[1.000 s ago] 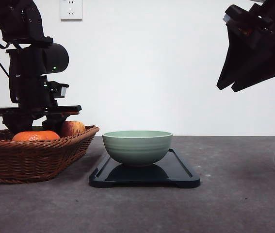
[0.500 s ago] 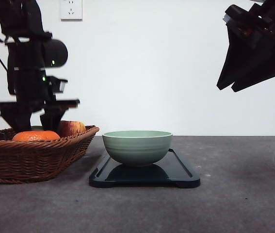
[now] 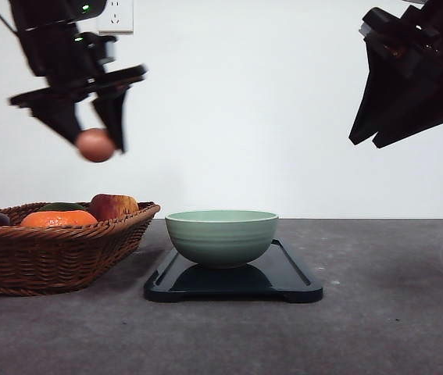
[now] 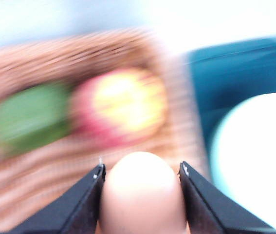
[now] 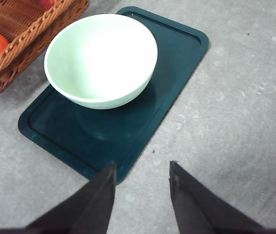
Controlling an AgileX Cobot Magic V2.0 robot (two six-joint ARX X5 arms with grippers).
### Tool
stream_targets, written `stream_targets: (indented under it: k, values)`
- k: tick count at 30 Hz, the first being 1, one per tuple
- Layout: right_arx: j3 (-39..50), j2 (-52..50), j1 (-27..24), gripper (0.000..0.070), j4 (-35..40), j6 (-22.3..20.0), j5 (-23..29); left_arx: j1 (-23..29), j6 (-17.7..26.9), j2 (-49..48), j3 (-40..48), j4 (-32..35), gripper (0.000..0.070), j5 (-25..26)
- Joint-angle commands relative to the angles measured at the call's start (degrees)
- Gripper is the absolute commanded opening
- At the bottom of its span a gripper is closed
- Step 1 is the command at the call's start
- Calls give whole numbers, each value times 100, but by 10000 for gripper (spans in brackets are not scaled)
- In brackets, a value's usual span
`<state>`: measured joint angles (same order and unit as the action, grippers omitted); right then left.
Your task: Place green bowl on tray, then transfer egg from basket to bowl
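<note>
Left fingers [image 3: 96, 129] lifted out of basket [image 3: 57, 250], clamping egg [image 3: 96, 145] (right fingers [image 5: 141, 185] parted)

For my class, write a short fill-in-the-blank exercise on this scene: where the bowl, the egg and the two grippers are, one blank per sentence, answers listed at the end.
1. The green bowl sits on the ______.
2. The left gripper is shut on the ______.
3. The egg hangs in the air above the ______.
4. The right gripper, raised above the table, holds nothing and is ______.

Missing words: tray; egg; basket; open
</note>
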<state>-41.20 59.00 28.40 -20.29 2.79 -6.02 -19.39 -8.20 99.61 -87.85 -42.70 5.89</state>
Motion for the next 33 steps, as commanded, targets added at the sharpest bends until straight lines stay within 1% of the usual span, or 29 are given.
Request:
stream_targets:
  k: [1, 10, 16, 27, 33]
  values:
    - [-27, 36, 31, 214, 57, -48, 7, -138, -190, 46, -114, 160, 211, 150]
    - [-27, 36, 28, 215, 60, -52, 6, -945, -187, 118, -114, 966, 211, 123]
    - [-27, 36, 29, 215, 58, -52, 6, -1341, -140, 334, -114, 1457, 211, -144]
    - [-27, 36, 29, 215, 57, -50, 6, -1683, -130, 1200, -114, 1692, 211, -293]
    - [-27, 36, 30, 214, 57, -50, 4, -1765, 49, 1556, -114, 1701, 212, -447]
